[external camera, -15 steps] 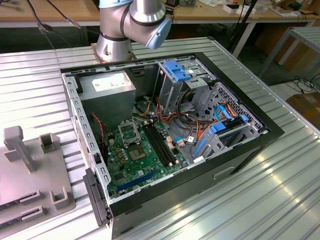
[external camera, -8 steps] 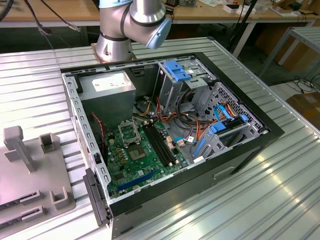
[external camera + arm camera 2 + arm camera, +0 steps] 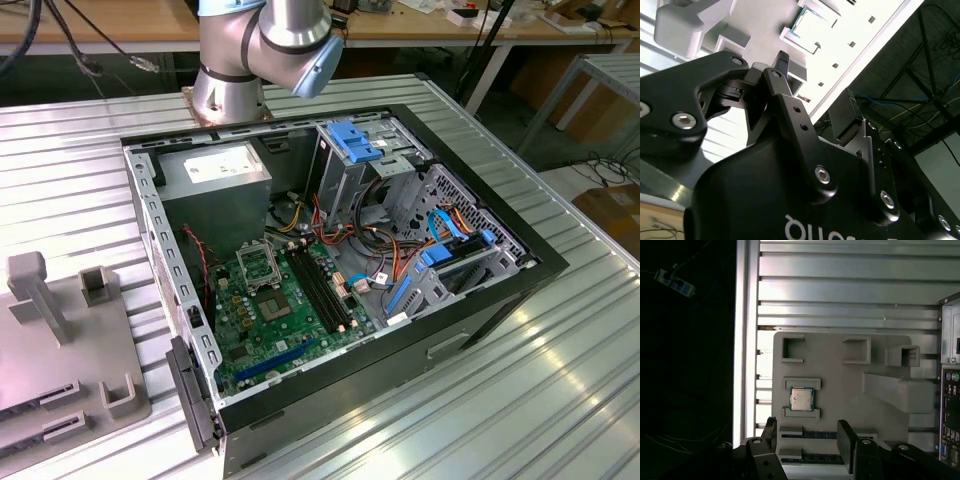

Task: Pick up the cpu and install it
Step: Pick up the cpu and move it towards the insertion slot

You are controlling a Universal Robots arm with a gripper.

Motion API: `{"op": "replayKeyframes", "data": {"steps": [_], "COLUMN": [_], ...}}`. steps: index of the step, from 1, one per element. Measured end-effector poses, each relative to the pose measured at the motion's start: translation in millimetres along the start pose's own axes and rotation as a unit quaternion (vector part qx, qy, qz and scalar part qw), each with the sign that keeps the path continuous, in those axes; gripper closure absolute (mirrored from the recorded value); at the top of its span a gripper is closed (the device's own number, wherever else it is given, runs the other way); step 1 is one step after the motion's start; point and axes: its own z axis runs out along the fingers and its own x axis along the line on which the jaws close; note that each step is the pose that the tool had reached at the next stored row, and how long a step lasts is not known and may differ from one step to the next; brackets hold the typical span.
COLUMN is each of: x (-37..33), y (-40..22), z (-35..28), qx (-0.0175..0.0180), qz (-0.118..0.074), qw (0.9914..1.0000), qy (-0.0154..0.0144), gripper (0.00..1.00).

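Where the cpu lies: I see the cpu flat on the grey tray, its dull metal top facing up. It sits between two low grey bars of the tray.
Gripper: my gripper hangs over the tray. It is near the cpu but not touching it.
Jaws: they stand partly open, and nothing is between them.
Fingers: two black fingers reach out over the edge of the tray in the first wrist view.
Tray: it rests on the ribbed metal table, just beside the computer case, on the exterior view's left.
Case: its top side is open, and I can see the green motherboard on its floor.
Socket: the shiny socket frame sits on the motherboard, beside the long black memory slots.
Arm: the arm base stands on the table behind the case.
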Motion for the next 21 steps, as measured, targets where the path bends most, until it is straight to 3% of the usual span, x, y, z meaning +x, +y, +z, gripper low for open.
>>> {"op": "replayKeyframes", "data": {"steps": [7,10,21], "x": [0.5,2.4,1.8], "y": [-1.9,-2.2,-3.2], "z": [9.9,19.6,42.5], "qx": [0.0011,0.0010,0.0009], "qz": [-0.033,-0.031,-0.029], "qw": [0.99945,0.99952,0.99958], "qy": [0.0023,0.0021,0.0020], "gripper": [0.40,0.40,0.40]}}
